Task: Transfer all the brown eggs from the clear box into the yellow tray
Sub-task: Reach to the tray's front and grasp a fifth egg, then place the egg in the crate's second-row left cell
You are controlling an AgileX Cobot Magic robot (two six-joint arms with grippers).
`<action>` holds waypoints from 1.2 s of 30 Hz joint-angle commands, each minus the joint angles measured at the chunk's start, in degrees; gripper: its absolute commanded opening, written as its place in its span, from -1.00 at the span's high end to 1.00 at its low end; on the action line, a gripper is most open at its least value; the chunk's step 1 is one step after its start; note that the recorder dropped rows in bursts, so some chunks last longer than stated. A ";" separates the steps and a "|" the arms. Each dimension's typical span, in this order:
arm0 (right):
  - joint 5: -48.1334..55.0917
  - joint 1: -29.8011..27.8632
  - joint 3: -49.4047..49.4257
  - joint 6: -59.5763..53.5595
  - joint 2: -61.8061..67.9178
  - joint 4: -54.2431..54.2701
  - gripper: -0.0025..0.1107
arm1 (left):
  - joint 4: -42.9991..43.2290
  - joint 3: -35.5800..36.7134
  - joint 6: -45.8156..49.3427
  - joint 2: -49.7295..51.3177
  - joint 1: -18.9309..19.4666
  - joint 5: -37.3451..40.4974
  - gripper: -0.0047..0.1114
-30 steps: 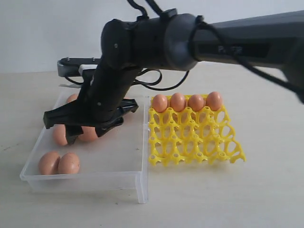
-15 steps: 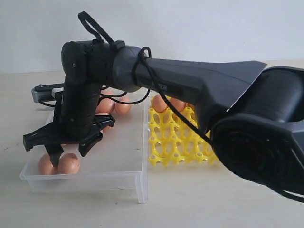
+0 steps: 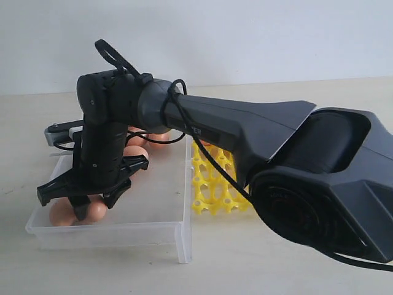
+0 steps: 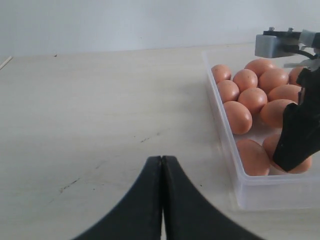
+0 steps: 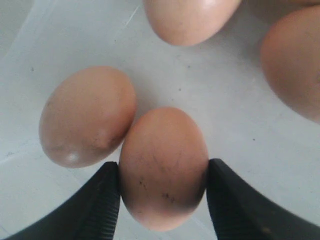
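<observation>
Tabletop (image 4: 75, 125), pale and bare, ran under everything. Across it the right arm (image 3: 245, 129) reached over to the left side of the exterior view, hiding the far rows of the yellow tray (image 3: 209, 190). The tray cups that showed held nothing but one egg, just under the arm; whether the hidden ones held eggs could not be told.

The clear box (image 3: 135, 233) sat just beside the tray, on its left. About a dozen brown eggs (image 4: 250, 100) lay in it, most crowded toward the far end and two at the near end.

The right gripper (image 3: 95, 206) was down inside the box at that near end. In its wrist view its two fingers pressed against opposite flanks of the gripped egg (image 5: 163, 160), which looked clamped but not yet lifted off the box floor. A neighbour egg (image 5: 87, 117) touched it on one side.

The left gripper (image 4: 161, 165) hung over bare table outside the box, fingers pressed together on nothing.

By my reckoning most of the job was left: nearly every egg in view needed carrying across, one at a time.
</observation>
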 commanded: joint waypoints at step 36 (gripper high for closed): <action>-85.15 -21.62 70.41 -6.44 -31.60 -21.58 0.96 | -0.21 -0.23 0.00 -0.13 -0.27 -0.48 0.92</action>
